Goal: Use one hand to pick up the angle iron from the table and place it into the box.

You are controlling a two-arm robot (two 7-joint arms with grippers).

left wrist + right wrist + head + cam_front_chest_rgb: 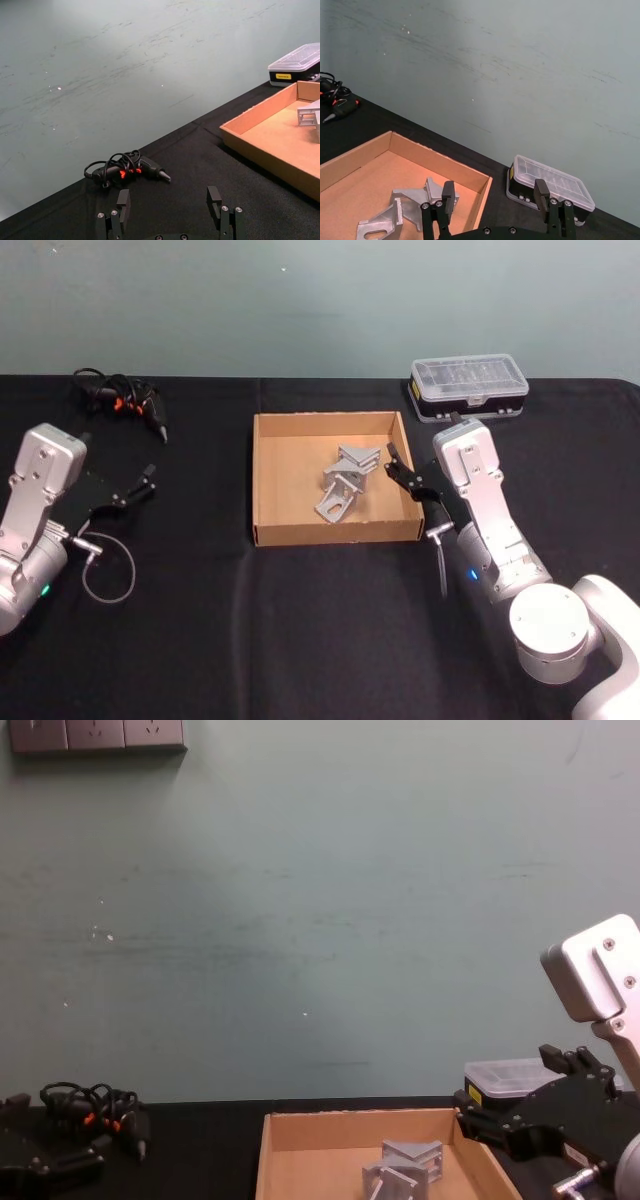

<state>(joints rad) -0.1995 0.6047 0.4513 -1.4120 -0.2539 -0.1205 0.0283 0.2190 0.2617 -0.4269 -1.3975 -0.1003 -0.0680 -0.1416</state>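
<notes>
The black left gripper (140, 483) hovers with fingers spread and empty over the flat black table (200, 640). In the shallow tan cardboard box (300, 534) lie the grey metal angle irons (345, 485), so placing looks done. The black right gripper (398, 466), fingers released, hangs above the box's right wall.
</notes>
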